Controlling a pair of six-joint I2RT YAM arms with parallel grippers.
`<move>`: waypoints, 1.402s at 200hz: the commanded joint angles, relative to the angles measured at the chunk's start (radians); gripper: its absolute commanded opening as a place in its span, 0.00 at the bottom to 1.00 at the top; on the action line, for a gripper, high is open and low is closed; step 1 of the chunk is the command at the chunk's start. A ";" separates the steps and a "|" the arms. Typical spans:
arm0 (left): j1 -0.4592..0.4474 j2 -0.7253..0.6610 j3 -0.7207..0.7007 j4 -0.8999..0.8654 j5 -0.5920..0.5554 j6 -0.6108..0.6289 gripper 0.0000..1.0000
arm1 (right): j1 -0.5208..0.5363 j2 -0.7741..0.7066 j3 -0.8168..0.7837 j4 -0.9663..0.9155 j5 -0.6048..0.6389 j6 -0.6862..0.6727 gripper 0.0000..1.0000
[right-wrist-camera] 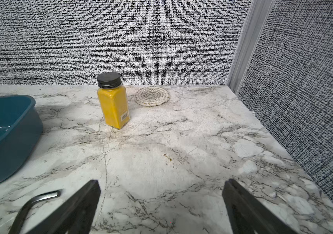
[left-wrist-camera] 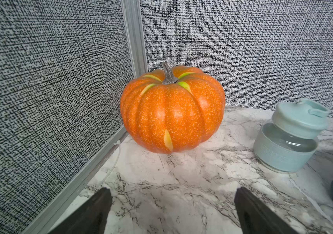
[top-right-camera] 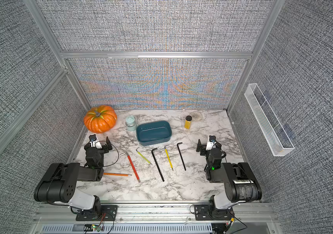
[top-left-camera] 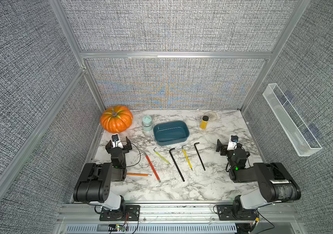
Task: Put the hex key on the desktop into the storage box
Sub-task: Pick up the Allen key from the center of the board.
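Both wide and empty: left hand (left-wrist-camera: 173, 190), right hand (right-wrist-camera: 161, 184); the right should pinch the slim black L-shaped metal hex key (top-left-camera: 200, 157) mid-shaft.

We're inside a booth: grey woven fabric covers the back wall (top-left-camera: 171, 26), the left wall (top-left-camera: 20, 81) and the right wall (top-left-camera: 323, 50) alike. Aluminium frame rails (top-left-camera: 173, 55) cross the back and climb the corners. The lower back panel (top-left-camera: 167, 91) shimmers in blue and orange bands. Below lies a white marble-patterned tabletop (top-left-camera: 202, 186) with dark veins, evenly lit, with only soft shadows. On the right wall hangs a long clear mesh bin (top-left-camera: 292, 121), split by a divider.
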 commanded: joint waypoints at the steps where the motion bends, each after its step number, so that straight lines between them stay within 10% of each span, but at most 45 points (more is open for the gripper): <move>1: 0.000 -0.002 0.001 0.007 0.006 0.007 1.00 | 0.001 -0.004 -0.002 0.009 0.000 -0.004 0.99; 138: 0.004 -0.003 0.004 0.002 0.021 0.005 1.00 | -0.003 -0.014 0.004 -0.001 0.000 0.001 0.99; 217: -0.011 -0.284 0.306 -0.606 0.070 -0.058 1.00 | 0.108 -0.280 0.449 -0.834 0.231 -0.014 0.99; 280: -0.041 -0.477 0.525 -1.026 0.433 -0.114 1.00 | 0.245 -0.284 0.814 -1.465 0.260 0.108 0.99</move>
